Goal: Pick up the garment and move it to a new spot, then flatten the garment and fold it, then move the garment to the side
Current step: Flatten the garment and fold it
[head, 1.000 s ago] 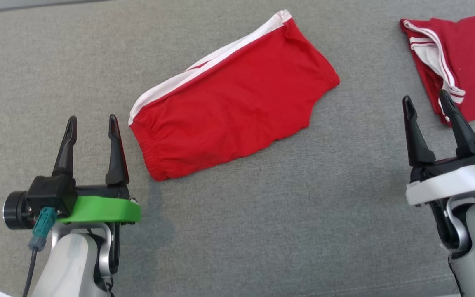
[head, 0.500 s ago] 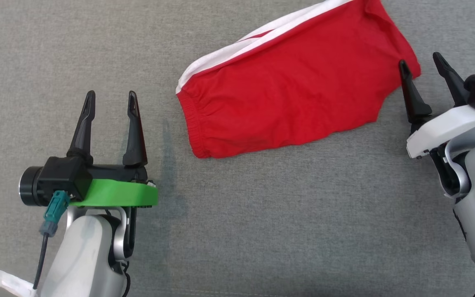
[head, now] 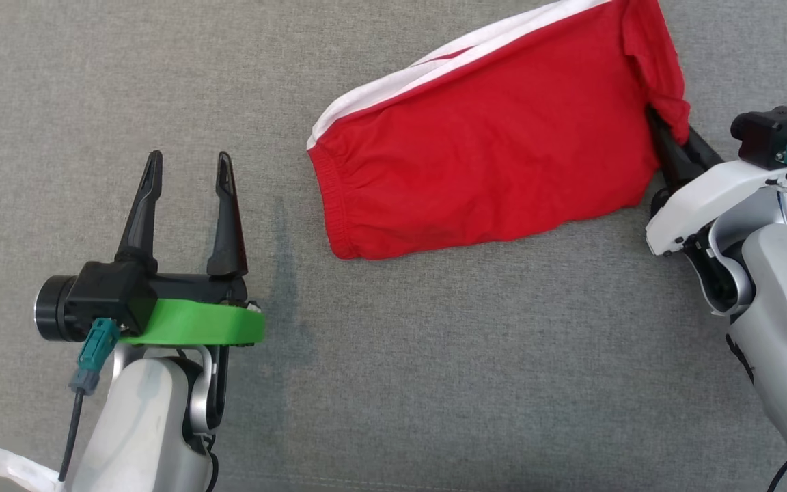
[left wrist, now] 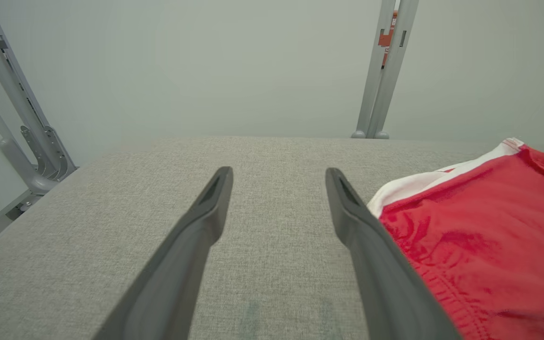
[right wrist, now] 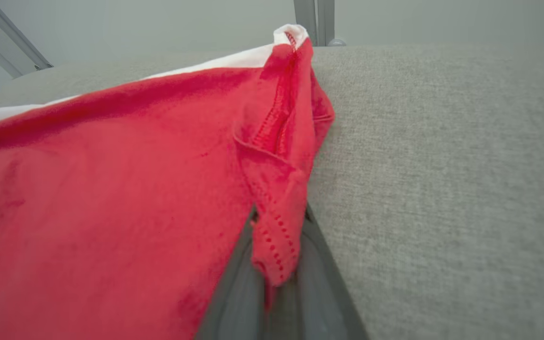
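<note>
Half a second ago the right gripper point(head: 671, 137) stood spread at the hem of the shorts point(head: 489, 157). Now its fingers have come together on that hem, and the cloth there has bunched and curled over them. The grasp that starts the next fold looks made. I judge that folding the hem end over toward the waistband comes next, with setting aside still to do.

The right gripper is pinching the shorts at their 3 o'clock corner. In the right wrist view a stitched fold of red hem sits squeezed between the two fingers. I cannot tell how many layers are caught, since the cloth covers the tips.

The rest of the shorts lie flat on the table point(head: 434, 376), at about 1 o'clock in the head view, with the waistband at their 8 o'clock end. The left gripper point(head: 186, 160), at 8 o'clock, is spread wide and holds nothing, near the waistband but apart from it.
</note>
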`<state>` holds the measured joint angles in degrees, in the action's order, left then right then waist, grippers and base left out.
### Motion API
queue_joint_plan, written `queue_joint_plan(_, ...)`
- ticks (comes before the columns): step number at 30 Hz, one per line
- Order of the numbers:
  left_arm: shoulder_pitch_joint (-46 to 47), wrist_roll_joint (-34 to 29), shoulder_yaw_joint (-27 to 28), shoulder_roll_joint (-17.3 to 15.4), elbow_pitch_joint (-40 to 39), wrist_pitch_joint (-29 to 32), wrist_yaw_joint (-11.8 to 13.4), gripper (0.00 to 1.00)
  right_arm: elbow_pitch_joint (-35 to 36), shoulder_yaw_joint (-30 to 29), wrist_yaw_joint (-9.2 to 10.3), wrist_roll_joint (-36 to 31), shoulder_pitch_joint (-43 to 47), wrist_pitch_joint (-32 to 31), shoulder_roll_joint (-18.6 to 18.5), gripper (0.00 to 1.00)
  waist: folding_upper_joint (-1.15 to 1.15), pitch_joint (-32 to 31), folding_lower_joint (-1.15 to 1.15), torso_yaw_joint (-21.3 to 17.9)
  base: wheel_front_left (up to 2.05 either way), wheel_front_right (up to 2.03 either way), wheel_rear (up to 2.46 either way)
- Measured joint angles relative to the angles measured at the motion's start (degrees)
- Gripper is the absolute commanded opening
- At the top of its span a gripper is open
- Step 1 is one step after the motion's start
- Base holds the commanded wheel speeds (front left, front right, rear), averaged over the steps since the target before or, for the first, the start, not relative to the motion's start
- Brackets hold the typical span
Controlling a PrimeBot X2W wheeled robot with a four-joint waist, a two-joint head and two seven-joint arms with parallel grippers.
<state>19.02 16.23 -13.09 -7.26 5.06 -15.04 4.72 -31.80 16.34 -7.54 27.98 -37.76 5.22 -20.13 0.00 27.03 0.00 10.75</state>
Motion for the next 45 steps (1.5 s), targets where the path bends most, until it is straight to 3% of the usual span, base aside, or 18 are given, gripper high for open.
queue_joint_plan(11,-1.23,-1.51,0.48,-0.9,0.7,0.0,-0.43,1.0,4.19,0.15,0.01,4.78,8.87,8.1,0.09,0.0,0.0,-2.68,0.0,-2.94,0.0,0.0,0.0)
queue_joint_plan(21,-3.28,-1.63,0.09,-1.75,0.23,0.75,-0.13,1.0,9.98,-6.65,0.01,4.09,21.13,9.49,2.47,0.0,0.0,-5.87,0.0,-6.11,0.0,0.0,0.0)
queue_joint_plan(27,-3.72,-1.45,-0.12,-1.92,-0.18,1.36,0.32,1.0,13.6,-7.68,0.01,1.3,21.96,8.42,2.88,0.0,0.0,-7.03,0.0,-7.47,0.0,0.0,0.0)
queue_joint_plan(31,-3.76,-1.12,-0.55,-1.81,-0.05,1.42,0.3,1.0,16.06,-4.72,0.02,-0.37,18.11,5.78,2.87,0.0,0.0,-7.52,0.0,-7.1,0.0,0.0,0.0)
queue_joint_plan(36,-3.74,-0.68,-0.96,-1.19,0.33,1.25,0.29,1.0,17.27,3.5,0.02,-0.98,11.75,1.68,3.79,0.0,0.0,-7.9,0.0,-5.38,0.0,0.0,0.0)
queue_joint_plan(45,-3.59,0.1,-1.36,0.14,1.75,0.47,0.07,1.0,13.37,17.49,0.05,0.99,6.48,-1.46,8.48,0.0,0.0,-8.17,0.0,-1.0,0.0,0.0,0.0)
